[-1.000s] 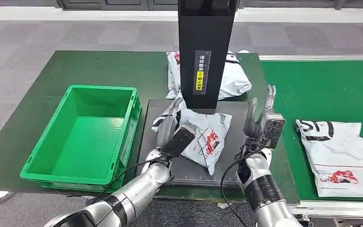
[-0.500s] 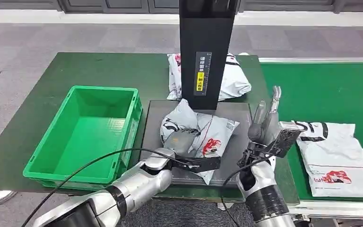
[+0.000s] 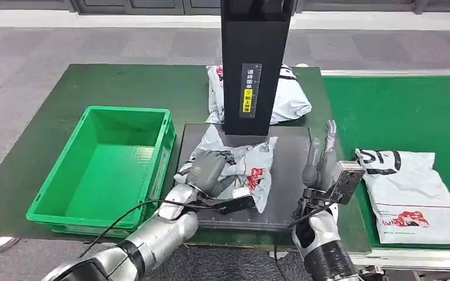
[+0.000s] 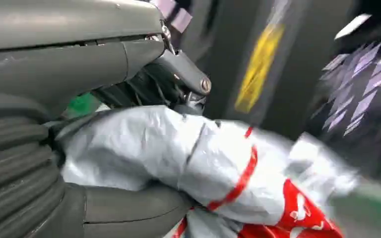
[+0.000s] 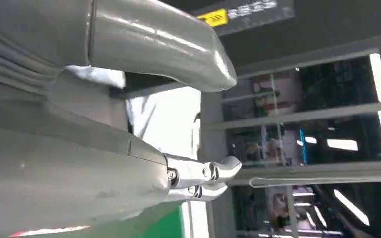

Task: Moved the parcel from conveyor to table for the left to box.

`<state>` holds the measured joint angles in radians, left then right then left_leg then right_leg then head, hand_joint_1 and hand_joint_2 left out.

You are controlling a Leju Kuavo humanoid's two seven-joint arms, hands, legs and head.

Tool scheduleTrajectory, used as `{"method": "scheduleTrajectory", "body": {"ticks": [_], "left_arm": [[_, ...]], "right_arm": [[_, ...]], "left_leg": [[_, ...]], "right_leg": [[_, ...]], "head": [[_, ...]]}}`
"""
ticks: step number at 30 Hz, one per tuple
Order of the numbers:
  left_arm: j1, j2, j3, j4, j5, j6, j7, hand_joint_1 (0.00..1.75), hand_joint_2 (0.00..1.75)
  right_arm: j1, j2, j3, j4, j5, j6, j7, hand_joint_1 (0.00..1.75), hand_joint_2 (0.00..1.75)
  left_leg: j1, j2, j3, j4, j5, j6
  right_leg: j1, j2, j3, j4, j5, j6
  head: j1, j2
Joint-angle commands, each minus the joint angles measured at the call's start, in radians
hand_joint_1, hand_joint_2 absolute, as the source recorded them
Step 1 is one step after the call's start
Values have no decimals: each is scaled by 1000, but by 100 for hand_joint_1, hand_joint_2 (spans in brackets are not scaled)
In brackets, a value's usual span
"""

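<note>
A crumpled grey parcel [image 3: 247,167] with red print lies on the dark pad [image 3: 287,187] in front of the black post. My left hand [image 3: 208,171] grips its near-left side; in the left wrist view the thumb and fingers [image 4: 144,89] close around the grey parcel [image 4: 203,163]. My right hand [image 3: 321,164] stands upright to the right of the parcel, fingers straight and apart, holding nothing; the right wrist view shows the right hand [image 5: 129,114] with nothing in it. The green box [image 3: 108,167] stands left of the pad.
A black post [image 3: 251,64] rises at the pad's far edge, with another parcel [image 3: 287,96] behind it. A further white parcel [image 3: 413,193] lies on the green conveyor [image 3: 398,111] at the right. The green mat [image 3: 129,82] covers the table.
My left hand has drawn the parcel toward the left and bunched it up. My right hand has drifted slightly nearer, still empty. The conveyor parcel has shifted a little left.
</note>
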<state>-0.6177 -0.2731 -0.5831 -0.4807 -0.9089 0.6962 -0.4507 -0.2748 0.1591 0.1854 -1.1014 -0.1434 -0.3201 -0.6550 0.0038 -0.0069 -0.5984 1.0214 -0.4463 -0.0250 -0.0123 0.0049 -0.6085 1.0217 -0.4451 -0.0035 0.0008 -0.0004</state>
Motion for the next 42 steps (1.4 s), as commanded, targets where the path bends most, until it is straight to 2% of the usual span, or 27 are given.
{"method": "scheduleTrajectory", "body": {"ticks": [1, 4, 6, 7, 9, 12, 15, 19, 21, 22, 23, 26, 28, 29, 30, 32, 33, 34, 36, 38, 42], "left_arm": [[86, -72, 854, -447, -231, 2, -203, 175, 175], [94, -76, 957, -606, -290, 2, -247, 175, 175], [94, -76, 957, -606, -290, 2, -247, 175, 175], [105, -76, 1007, -704, -348, 2, -247, 175, 175], [124, -73, 1046, -778, -356, 2, -247, 175, 175], [138, -60, 1046, -796, -327, 2, -247, 175, 175], [176, -66, 1169, -938, -433, 2, -247, 175, 175], [227, -56, 1245, -967, -474, 2, -243, 175, 175], [248, -3, 1178, -879, -500, 2, -152, 175, 175], [244, 10, 1149, -827, -527, 2, -103, 0, 175], [250, 26, 1111, -794, -521, 2, -63, 0, 175], [170, 151, 814, -370, -424, 2, 99, 0, 175], [170, 151, 814, -370, -424, 2, 99, 0, 175], [228, 328, 562, -485, -176, 2, 417, 0, 0], [192, 289, 375, -375, -170, 2, 338, 0, 0], [190, 269, 393, -357, -148, 2, 275, 0, 0], [191, 267, 393, -358, -150, 2, 275, 0, 0], [191, 267, 393, -358, -150, 2, 275, 0, 0], [191, 267, 393, -358, -150, 2, 275, 0, 0], [209, 256, 402, -389, -71, -18, 200, 0, 0], [216, 248, 400, -449, 34, -92, 126, 0, 0]], "right_arm": [[3, -22, -53, 112, 2, -3, -11, 0, 0], [37, -34, -74, 74, -20, -15, -17, 0, 0], [37, -34, -74, 74, -20, -15, -17, 0, 0], [72, -44, -83, 28, -27, -25, -14, 0, 0], [122, -55, -91, -26, -34, -28, -10, 0, 0], [141, -58, -95, -47, -36, -28, -8, 0, 0], [173, -68, -102, -71, -51, -26, -3, 0, 0], [184, -67, -108, -80, -62, -27, -7, 0, 0], [171, -72, -113, -75, -64, -21, -5, 0, 0], [169, -72, -115, -78, -65, -22, -5, 0, 0], [168, -71, -116, -79, -67, -31, 0, 0, 0], [153, -69, -130, -76, -64, -15, 4, 0, 0], [153, -69, -130, -76, -64, -15, 4, 0, 0], [141, -71, -131, -60, -52, -4, 2, 0, 0], [134, -76, -125, -50, -46, 3, 6, 0, 0], [118, -86, -123, -21, -40, 12, 10, 0, 0], [117, -88, -125, -19, -40, 12, 10, 0, 0], [117, -88, -125, -19, -40, 12, 10, 0, 0], [117, -88, -125, -19, -40, 12, 10, 0, 0], [114, -93, -127, -2, -38, 25, 10, 0, 0], [101, -112, -124, 36, -42, 37, 4, 0, 0]], "left_leg": [[1, 4, 1, -1, -1, 0], [2, 5, -2, 1, -1, 0], [2, 4, -3, 0, -1, 0], [2, 4, -2, -1, -1, 0], [1, 6, -1, -2, -2, 0], [1, 5, 0, -2, -2, 0], [0, 5, -3, -1, -2, 0], [0, 9, -1, -3, -3, 0], [0, 7, -1, -3, -2, 0], [-1, 5, -2, -3, -1, 0], [0, 5, -1, -4, -1, 0], [0, -1, -3, -3, 1, 0], [1, -10, -2, -7, 4, 0], [-1, -8, -3, -5, 3, 0], [-1, 9, -1, -3, -1, -1], [1, -8, -12, 0, 2, 1], [1, -12, -10, 0, 3, 1], [2, 6, -6, 0, 2, -2], [-3, -2, -4, -4, 5, -1], [0, -7, -6, -1, 3, 2], [-1, -4, -3, -2, 3, 3]], "right_leg": [[1, 3, 0, -2, 1, 0], [2, 5, -3, -1, 1, 0], [3, 4, -3, -1, 1, 0], [3, 3, -2, -3, 0, 0], [2, 6, -2, -2, 0, 0], [3, 4, -2, -3, 0, -1], [1, 5, -4, -1, -1, -1], [2, 9, -2, -3, 0, 0], [1, 7, -2, -3, 0, 0], [0, 5, -4, -2, 0, 0], [1, 5, -2, -3, 0, -1], [1, -1, -3, -2, -1, -1], [2, -11, 2, -7, 1, -1], [1, -10, -1, -4, 0, 0], [0, 8, -5, -2, 1, -1], [3, -11, -3, -1, 0, 0], [3, -15, -3, -2, 0, 0], [3, 6, -11, -1, 4, -4], [-2, -3, -6, -2, 5, -2], [0, -7, -3, -2, 0, 3], [-2, -3, -1, -2, 2, 2]], "head": [[0, 0], [0, 0], [0, 0], [0, 0], [0, 0], [0, 0], [0, 0], [0, 0], [0, 0], [0, 0], [0, 0], [0, 0], [0, 0], [-1, 0], [0, 0], [1, 0], [0, 0], [0, 0], [-1, 0], [0, 0], [0, 0]]}}
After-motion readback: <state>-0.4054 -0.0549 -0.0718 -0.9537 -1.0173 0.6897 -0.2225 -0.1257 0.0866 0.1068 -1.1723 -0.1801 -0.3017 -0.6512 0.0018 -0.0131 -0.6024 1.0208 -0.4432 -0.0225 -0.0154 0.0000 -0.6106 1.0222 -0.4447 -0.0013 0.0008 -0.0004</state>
